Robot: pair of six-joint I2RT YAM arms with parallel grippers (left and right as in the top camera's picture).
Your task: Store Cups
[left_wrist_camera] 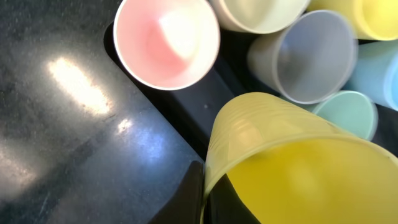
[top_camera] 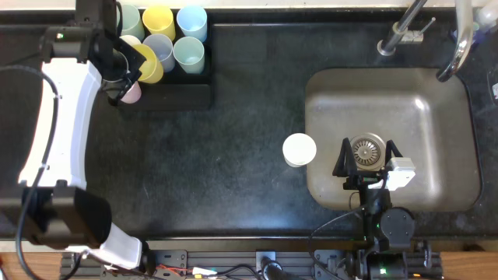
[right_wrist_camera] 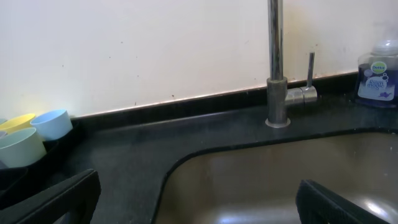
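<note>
The left gripper (left_wrist_camera: 204,194) is pinching the wall of a yellow, thin-walled plastic tumbler (left_wrist_camera: 298,168) at the rim. The tumbler hangs tilted over the near edge of the black rectangular plastic tray (top_camera: 183,93), just beside a pink plastic cup (left_wrist_camera: 166,40) and other pastel cups standing in it. A white round cup (top_camera: 299,149) rests on the worktop just beside the sink.

Handling, as judged: the cups are light, stiff and smooth, so a rim pinch may slip or let the cup swing. Grip one wall near the rim, one finger inside and one outside.

The right gripper (top_camera: 367,155) hangs over the stainless steel sink (top_camera: 436,117), fingers spread and holding nothing.

The worktop (top_camera: 233,194) is dark, speckled and glossy. A chrome tap (right_wrist_camera: 273,62) and a blue soap bottle (right_wrist_camera: 378,78) stand against a pale wall.
</note>
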